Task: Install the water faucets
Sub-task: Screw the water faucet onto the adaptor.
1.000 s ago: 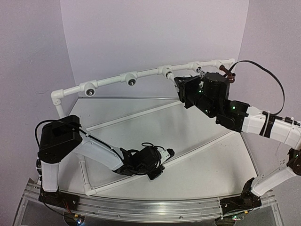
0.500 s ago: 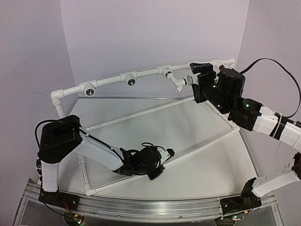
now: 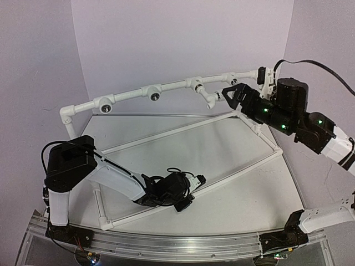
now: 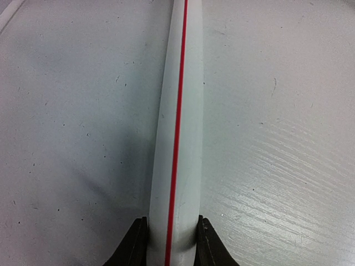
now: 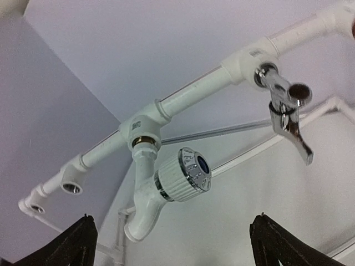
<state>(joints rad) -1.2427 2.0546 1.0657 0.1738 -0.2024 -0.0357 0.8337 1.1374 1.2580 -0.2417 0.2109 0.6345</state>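
Note:
A white plastic faucet [image 5: 166,185] with a ribbed chrome-rimmed knob hangs from a tee socket [image 5: 145,130] of the raised pipe frame [image 3: 172,86]; in the top view the white faucet [image 3: 209,98] is at mid-rail. A silver metal faucet [image 5: 288,108] sits in the socket to its right. My right gripper [image 5: 173,220] is open, its fingers wide apart and a short way back from the white faucet, touching nothing; the top view shows the right gripper [image 3: 230,94] just right of that faucet. My left gripper [image 4: 171,224] is shut on a white pipe with a red stripe [image 4: 177,138] lying on the table.
Two empty tee sockets [image 3: 105,105] [image 3: 156,95] with dark holes are on the left stretch of the rail. White pipes [image 3: 166,133] run diagonally over the grey table. The left arm [image 3: 116,180] lies low at the near left. Purple walls stand close behind the rail.
My right gripper has opened wide and drawn back to the right, away from the white faucet, which stays on its socket. The left arm has not moved.

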